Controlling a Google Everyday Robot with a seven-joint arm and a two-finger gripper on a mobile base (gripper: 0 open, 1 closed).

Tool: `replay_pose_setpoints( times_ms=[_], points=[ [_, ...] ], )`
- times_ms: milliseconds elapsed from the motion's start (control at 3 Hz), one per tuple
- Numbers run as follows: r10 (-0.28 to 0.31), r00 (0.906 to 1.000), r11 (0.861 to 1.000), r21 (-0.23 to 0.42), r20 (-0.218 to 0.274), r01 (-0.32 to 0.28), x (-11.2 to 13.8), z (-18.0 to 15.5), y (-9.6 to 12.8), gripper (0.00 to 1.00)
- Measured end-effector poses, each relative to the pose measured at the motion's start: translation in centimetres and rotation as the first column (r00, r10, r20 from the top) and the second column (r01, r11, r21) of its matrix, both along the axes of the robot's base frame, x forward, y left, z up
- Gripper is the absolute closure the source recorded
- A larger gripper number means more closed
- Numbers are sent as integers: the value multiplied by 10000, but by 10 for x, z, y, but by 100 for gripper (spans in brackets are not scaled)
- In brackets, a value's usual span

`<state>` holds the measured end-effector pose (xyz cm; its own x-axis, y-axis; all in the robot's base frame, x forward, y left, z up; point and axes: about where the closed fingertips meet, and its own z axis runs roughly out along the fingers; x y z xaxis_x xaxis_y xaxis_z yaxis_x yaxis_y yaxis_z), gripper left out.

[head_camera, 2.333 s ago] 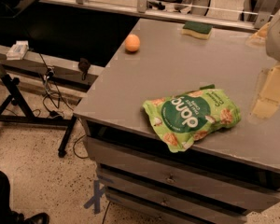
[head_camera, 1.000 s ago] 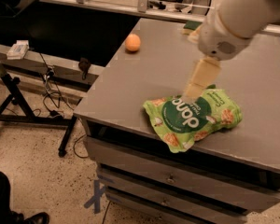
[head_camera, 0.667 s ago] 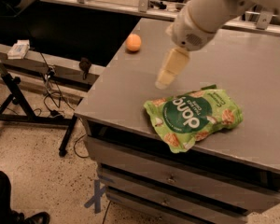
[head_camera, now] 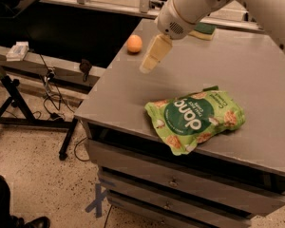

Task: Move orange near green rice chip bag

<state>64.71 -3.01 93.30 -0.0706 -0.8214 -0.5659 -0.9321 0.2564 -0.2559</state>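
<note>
A: Camera view, the only one to go through. Spotted the gripper [head_camera: 147,65]?
B: Yes, hanging above the worktop [head_camera: 256,70] towards its far left corner, tilted down and leftwards, just beside the orange [head_camera: 134,43] but apart from it. Cannot tell whether wide or narrow; seems to hold nothing.
A: And placing the task's things?
B: Orange down on the worktop, close to the far left edge. Green rice chip bag [head_camera: 194,118] lying flat at the near edge, well apart from the fruit.
A: So what to fear from here?
B: Mostly rolling. Being round, smooth and so close to the edge, likely to skid off onto the floor [head_camera: 33,175] from any glancing or off-centre touch. Closing too high or too lightly risks squirting the fruit out mid-carry. Later, setting down carelessly risks a roll away from the bag, or a shove pushing the bag over the near edge.
A: Anything readable?
B: Only on the bag: big white lettering on a dark green circle, upside down from here, reading like "dang". Smaller print along one side, too small to make out. Nothing legible elsewhere
</note>
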Motion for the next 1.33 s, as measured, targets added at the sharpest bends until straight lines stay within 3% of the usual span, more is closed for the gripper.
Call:
replay_pose_setpoints(
  times_ms=[333, 667, 1000, 1333],
  points=[
    [-529, 9984, 9979, 396, 196, 521, 2, -1, -7, 0],
    [-1526, 9867, 9780, 1522, 558, 1426, 29, -6, -9, 0],
    [-2206, 9741, 9471, 2497, 496, 2017, 69, -18, -4, 0],
    [-2467, 9690, 9189, 3203, 106, 2304, 98, -34, 11, 0]
  ],
)
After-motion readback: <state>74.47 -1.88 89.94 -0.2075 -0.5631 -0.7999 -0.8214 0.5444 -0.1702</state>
